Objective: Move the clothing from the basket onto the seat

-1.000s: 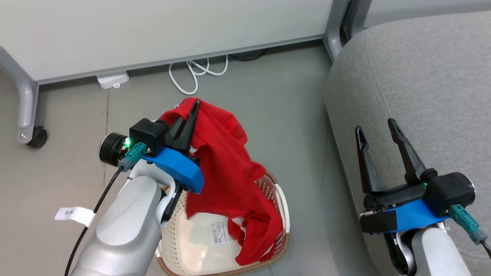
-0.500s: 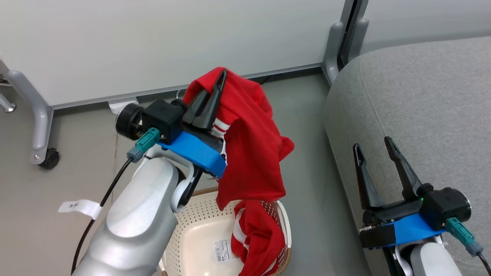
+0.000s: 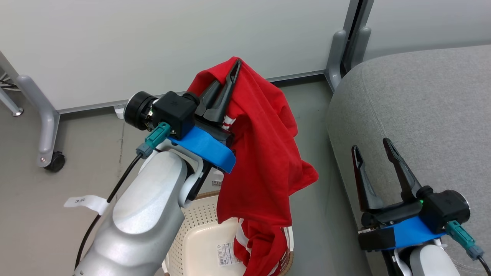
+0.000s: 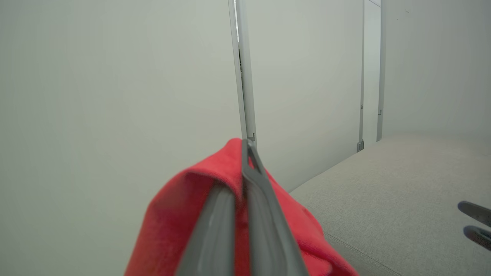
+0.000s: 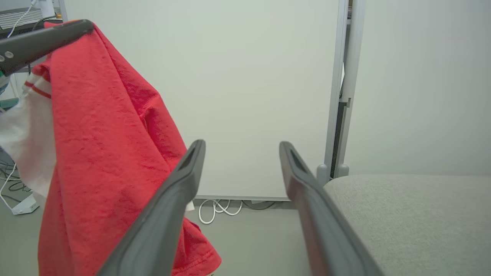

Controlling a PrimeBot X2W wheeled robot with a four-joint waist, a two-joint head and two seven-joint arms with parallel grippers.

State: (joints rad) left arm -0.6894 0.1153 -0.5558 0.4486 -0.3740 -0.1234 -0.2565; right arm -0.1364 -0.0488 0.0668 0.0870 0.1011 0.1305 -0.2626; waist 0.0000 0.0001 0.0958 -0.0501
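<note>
One red garment (image 3: 264, 153) hangs lengthwise downward, pinched by left gripper (image 3: 234, 68); right gripper (image 3: 370, 145) wide.

- One red garment (image 3: 264, 153) hung pinched by a top fold between the tips of my left claw (image 3: 229, 74). It draped down past the claw's base, with white striped trim beside the fingers.
- A second red garment (image 3: 262, 249) with white stripes lay crumpled below the left claw. I could not tell whether it touched the hanging hem.
- The basket (image 3: 191, 230), cream and perforated with a brown rim, sat under the left claw's forearm and held that second piece beside a barcode label.
- The seat (image 3: 422, 107), light grey fabric with rounded edges, lay beneath and ahead of my right claw (image 3: 370, 145).
</note>
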